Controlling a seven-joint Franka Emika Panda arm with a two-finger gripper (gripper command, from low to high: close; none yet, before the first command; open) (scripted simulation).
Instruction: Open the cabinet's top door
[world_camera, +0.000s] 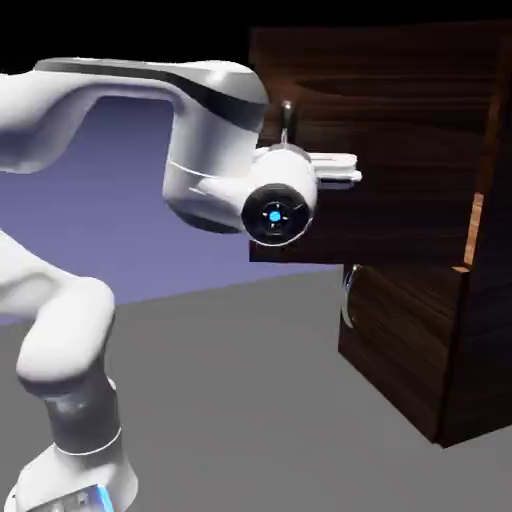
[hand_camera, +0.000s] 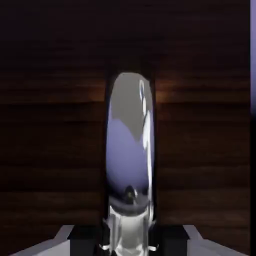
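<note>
The cabinet is a dark wood-grain box at the exterior view's right. Its top door is the large upper panel; its left edge juts out past the lower panel and an orange-tan edge shows at its right. The curved silver handle pokes up just above my wrist. My gripper is pressed against the door there, its fingers hidden by the hand. In the hand view the handle fills the middle, with the gripper shut on it and one fingertip on each side.
The shorter lower panel carries its own silver handle, below my hand. The grey floor spreads in front of the cabinet. My arm's white links rise at the lower left.
</note>
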